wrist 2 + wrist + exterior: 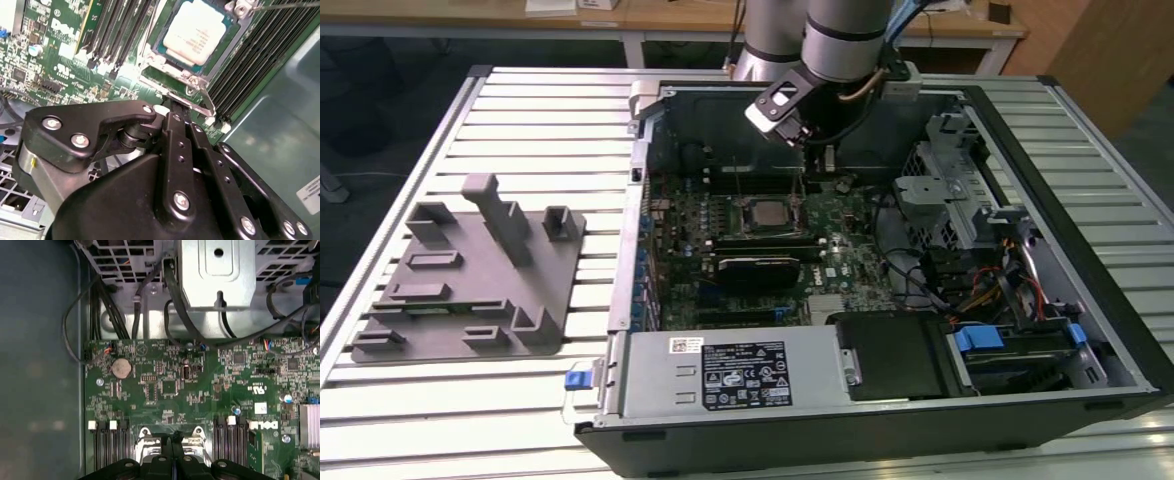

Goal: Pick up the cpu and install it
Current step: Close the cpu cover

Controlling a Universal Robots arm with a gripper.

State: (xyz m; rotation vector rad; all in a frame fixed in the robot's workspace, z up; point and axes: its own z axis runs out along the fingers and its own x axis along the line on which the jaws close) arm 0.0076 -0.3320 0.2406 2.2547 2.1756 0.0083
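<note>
From the exterior view I see the arm reaching down into the open computer case [1107,350], which lies on the slatted table [520,110]; the gripper [819,160] hangs just above the motherboard [854,260], at the right edge of the socket [761,213] as this camera sees it. Here the chip itself shows as a small silvery square in the socket, and a grey fixture block [467,270] sits on the table well apart from the case, toward the exterior view's left. The second wrist view gives me what the first wrist camera cannot: the cpu [200,31], a flat square with a silvery top and a thin pale-green rim, lies seated inside the socket [235,30] frame, with memory slots [117,35] flanking it on both sides. In it the gripper [172,106] has its two black fingers [176,145] pressed together with nothing between them, tips right at the socket's metal latch lever [200,102], apart from the cpu. The first wrist view shows the board beyond the socket [172,440]: a coin cell [121,368], bundled black cables [107,310] and a metal drive cage [217,275]; the closed gripper [173,441] covers the socket's middle, hiding the chip there.
</note>
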